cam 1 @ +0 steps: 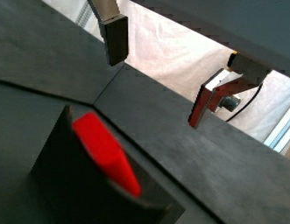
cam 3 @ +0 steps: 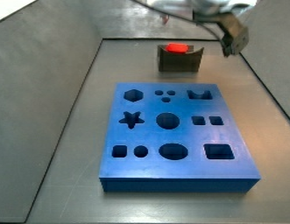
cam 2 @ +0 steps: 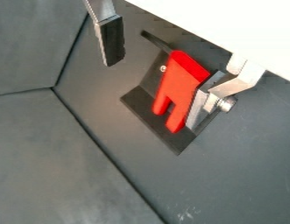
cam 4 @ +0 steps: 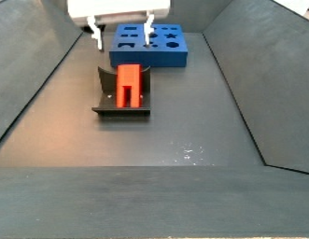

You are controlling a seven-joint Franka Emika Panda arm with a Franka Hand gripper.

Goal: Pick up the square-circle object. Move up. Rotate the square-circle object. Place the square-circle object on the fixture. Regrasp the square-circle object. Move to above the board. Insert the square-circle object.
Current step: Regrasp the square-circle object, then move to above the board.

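Red square-circle object point(cam 4: 129, 82) below spread fingers point(cam 4: 95, 37).

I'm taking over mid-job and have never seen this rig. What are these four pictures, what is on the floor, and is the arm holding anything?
It is one robot arm with a two-finger gripper. Two pictures come from cameras on its wrist, two from cameras beside the table. On the floor lie the blue board with shaped holes and the dark fixture. The red square-circle object rests on the fixture. The gripper hangs above it, open and empty: in a wrist view its fingers stand apart, with the red piece below them and not between the pads.
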